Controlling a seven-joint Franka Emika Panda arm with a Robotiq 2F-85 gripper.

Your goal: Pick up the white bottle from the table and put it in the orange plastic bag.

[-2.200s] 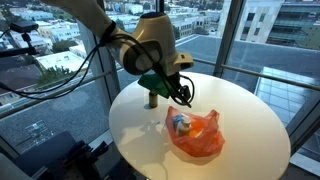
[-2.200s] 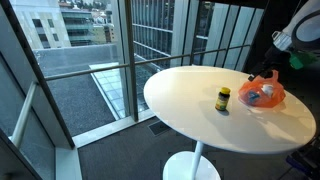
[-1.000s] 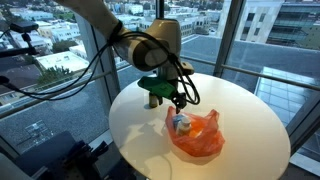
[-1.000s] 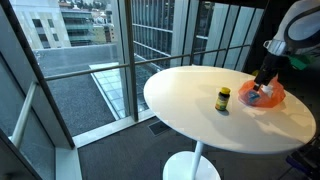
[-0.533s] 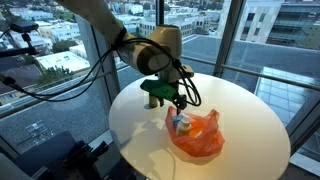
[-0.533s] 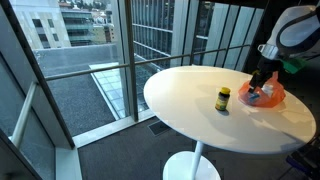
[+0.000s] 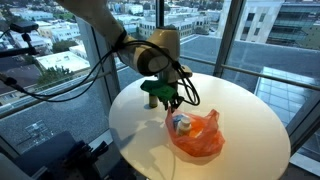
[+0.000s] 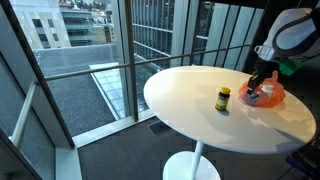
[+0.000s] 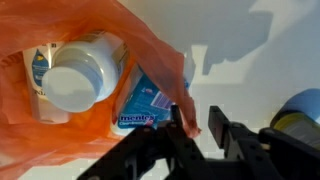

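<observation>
The gripper (image 9: 198, 120) has dropped to the rim of the orange plastic bag (image 9: 60, 150) since a moment ago, and its jaws have drawn in from wide to narrow. A fold of the bag's edge lies at the black fingers (image 9: 181, 128); I cannot tell whether it is pinched. Just beyond, the white bottle (image 9: 85, 72) stands upright inside the bag, close to a blue mint box (image 9: 145, 105). A small yellowish bottle (image 8: 224, 98) stands upright near the bag on the round white table (image 7: 240, 110). Behind everything, tall windows (image 8: 100, 40) show city buildings.
</observation>
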